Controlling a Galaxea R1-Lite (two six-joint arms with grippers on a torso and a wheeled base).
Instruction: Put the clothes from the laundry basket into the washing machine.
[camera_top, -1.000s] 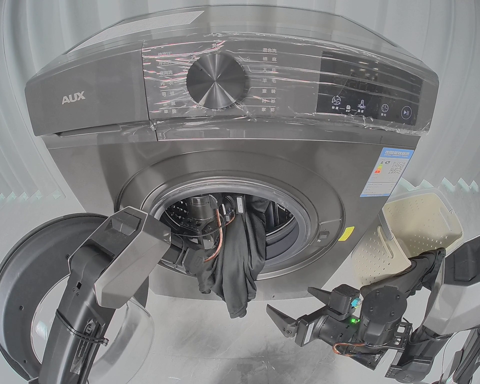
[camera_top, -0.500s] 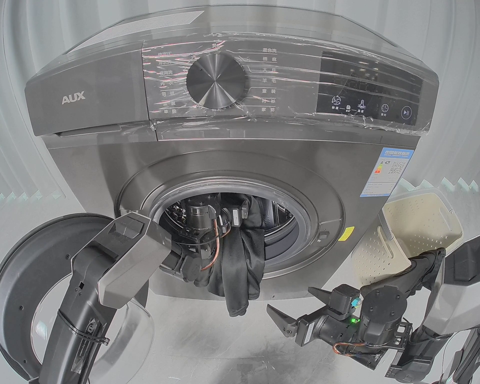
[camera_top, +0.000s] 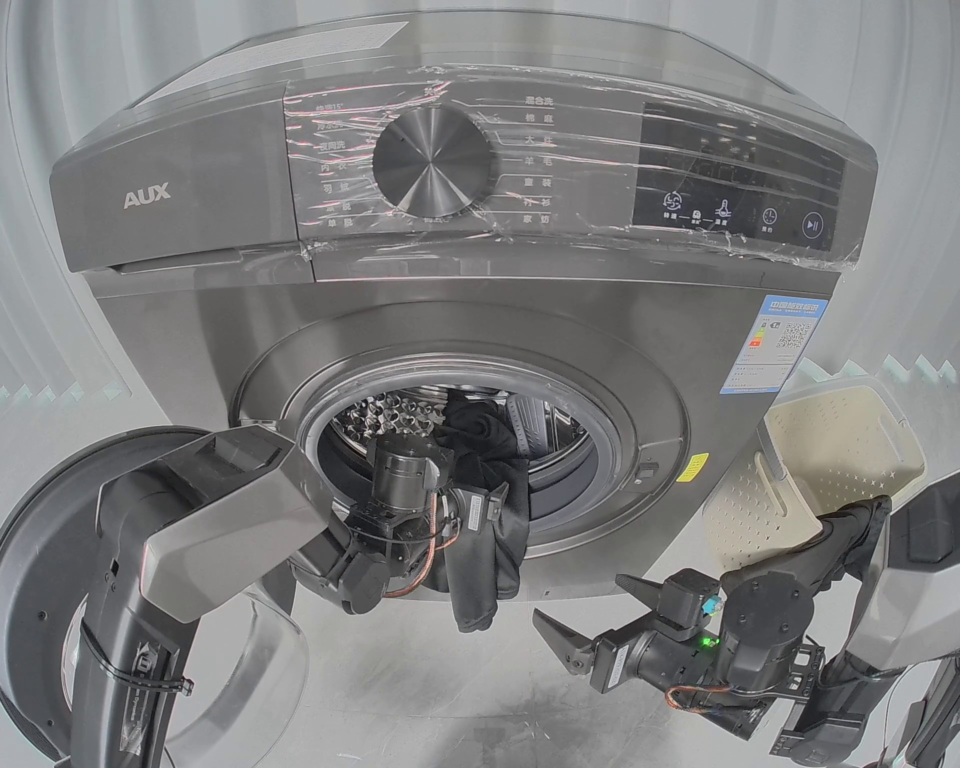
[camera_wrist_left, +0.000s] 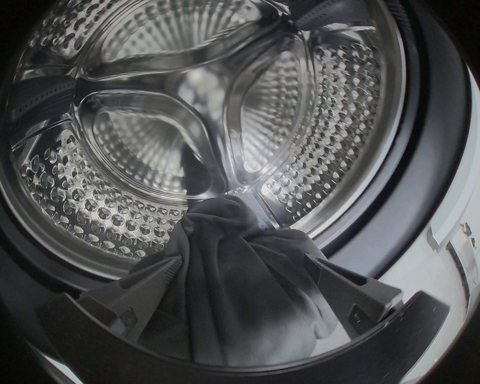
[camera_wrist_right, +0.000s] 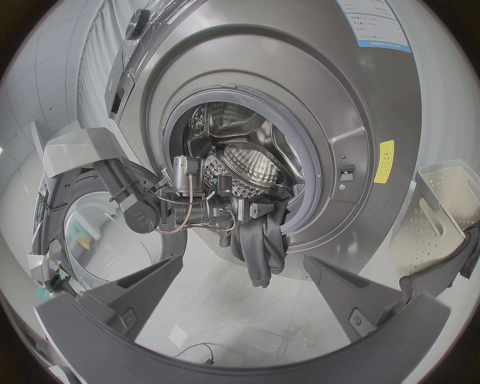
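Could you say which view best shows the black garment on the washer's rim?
The head view: the black garment runs from drum over rim. The right wrist view gives its hanging end, the left wrist view its bunched top.

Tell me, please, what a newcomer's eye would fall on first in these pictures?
The big grey steel front-loading washing machine dominates, its round door swung open on the robot's left. A black cloth garment hangs over the lip of its opening, partly inside the drum, with the open left gripper at it. Right of the machine sits a cream perforated plastic laundry basket, another dark garment draped over its rim.
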